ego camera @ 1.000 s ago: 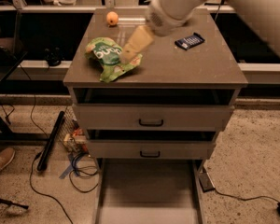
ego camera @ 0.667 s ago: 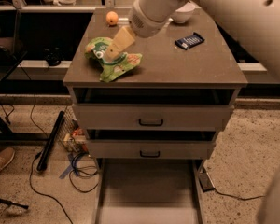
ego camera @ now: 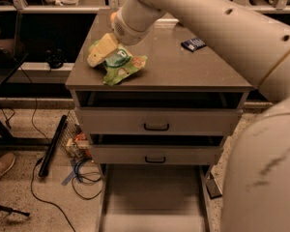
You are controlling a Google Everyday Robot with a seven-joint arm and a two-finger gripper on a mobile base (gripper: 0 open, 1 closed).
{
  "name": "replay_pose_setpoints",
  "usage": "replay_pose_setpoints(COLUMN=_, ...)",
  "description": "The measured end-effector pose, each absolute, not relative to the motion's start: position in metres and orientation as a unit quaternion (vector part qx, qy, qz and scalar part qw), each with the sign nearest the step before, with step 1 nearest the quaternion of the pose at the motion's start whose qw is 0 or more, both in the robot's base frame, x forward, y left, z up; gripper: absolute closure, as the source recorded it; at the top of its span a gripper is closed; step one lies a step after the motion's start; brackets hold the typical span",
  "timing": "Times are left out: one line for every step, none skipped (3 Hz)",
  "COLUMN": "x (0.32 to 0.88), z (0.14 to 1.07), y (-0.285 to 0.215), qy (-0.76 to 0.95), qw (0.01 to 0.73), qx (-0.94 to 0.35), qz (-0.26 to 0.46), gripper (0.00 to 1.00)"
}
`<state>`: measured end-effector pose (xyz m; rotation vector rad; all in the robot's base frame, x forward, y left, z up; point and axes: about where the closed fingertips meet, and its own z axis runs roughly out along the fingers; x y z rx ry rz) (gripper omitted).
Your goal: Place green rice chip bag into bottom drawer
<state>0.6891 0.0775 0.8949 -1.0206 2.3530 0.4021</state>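
Note:
The green rice chip bag [ego camera: 120,64] lies crinkled on the left front part of the cabinet top [ego camera: 193,74]. My gripper [ego camera: 99,52] hangs from the big white arm and sits over the bag's left end, its pale fingers [ego camera: 105,45] pointing down and left onto it. The bottom drawer [ego camera: 154,197] is pulled out at floor level below the two upper drawers, its flat grey floor bare.
A small dark blue wrapped bar [ego camera: 193,44] lies at the back right of the top. The upper drawers with black handles [ego camera: 156,127] are closed. Cables, a black bar [ego camera: 53,146] and clutter lie on the floor at left; a shoe [ego camera: 1,166] shows far left.
The arm has swept left across the cabinet top and lowered; the gripper went from the bag's right side to its left end. The orange fruit at the back is now mostly hidden behind the arm.

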Motion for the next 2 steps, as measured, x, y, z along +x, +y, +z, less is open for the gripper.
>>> replay_pose_setpoints(x=0.701, z=0.873, y=0.096, qy=0.88, qw=0.257, qx=-0.368, qz=0.153, gripper=0.0)
replay_pose_setpoints(x=0.71, z=0.853, y=0.104, qy=0.889, qw=0.248, qx=-0.354, qz=0.152, gripper=0.18)
